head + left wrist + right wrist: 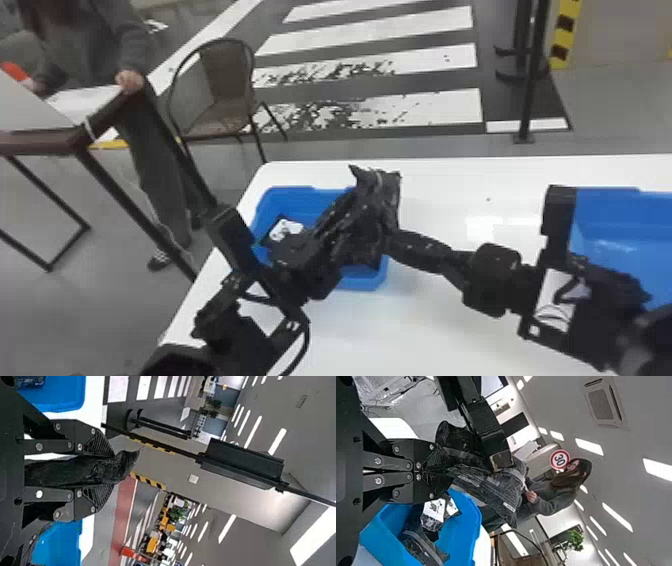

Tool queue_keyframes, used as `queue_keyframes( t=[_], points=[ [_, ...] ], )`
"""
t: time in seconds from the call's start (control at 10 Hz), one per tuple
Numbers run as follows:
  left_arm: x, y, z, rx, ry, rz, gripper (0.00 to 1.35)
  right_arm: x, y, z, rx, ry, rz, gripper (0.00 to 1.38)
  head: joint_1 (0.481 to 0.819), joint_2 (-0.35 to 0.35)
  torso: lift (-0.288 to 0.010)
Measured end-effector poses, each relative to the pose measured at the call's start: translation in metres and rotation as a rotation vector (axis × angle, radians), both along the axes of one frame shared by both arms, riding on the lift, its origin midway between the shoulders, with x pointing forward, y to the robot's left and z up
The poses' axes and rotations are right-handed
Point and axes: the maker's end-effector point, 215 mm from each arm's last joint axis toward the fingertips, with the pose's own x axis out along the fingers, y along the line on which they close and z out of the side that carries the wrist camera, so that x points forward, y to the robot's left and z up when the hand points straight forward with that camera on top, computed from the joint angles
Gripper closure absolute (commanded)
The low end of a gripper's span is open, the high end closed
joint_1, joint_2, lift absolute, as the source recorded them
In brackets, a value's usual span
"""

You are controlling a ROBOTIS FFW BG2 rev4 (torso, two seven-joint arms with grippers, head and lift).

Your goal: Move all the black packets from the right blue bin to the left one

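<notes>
"Packet first: where is it?"

"Up off the tabletop, over the right side of the left blue bin in the head view. It's black, crumpled, and dotted with little light flecks."

"And the left gripper?"

"It comes at the packet from the near left. In the left wrist view its two fingers squeeze black wrapping that lies lengthwise between them, one end poking out past the tips."

"Same packet as on the other side?"

"Can't tell; it could be one or two overlapping."

"What about the right gripper?"

"It reaches in from the right. Its fingers are pressed together, pinching an edge of black wrapping at the very tips. The rest of that piece spreads out beyond them, not between them, close by the left arm."

"Anything in the left bin?"

"Yes, white-labelled packets and more black wrapping beside them, lying loose, well below the right fingers in the right wrist view."

"Where does that bin sit?"

"Near the tabletop's far left corner. The right blue bin is toward the right edge, well apart from it, partly behind the right arm."

"And farther out?"

"A brown chair past the far edge, and white stripes across the floor."
</notes>
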Motion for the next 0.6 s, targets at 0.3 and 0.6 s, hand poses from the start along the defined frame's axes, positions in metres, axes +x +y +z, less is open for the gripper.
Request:
queue_keyframes(
  t=[0.3, 0.6],
  points=[
    [-0.005, -0.010, 0.005, -0.020, -0.010, -0.016, 1.21, 0.016, -0.003, 0.008, -0.008, -0.028, -0.019, 0.98, 0.695, 0.321, -0.140],
    [-0.005, -0.010, 0.009, -0.032, -0.018, -0.017, 1.21, 0.032, -0.008, 0.023, 0.012, -0.055, -0.052, 0.01, 0.695, 0.310, -0.140]
  ],
)
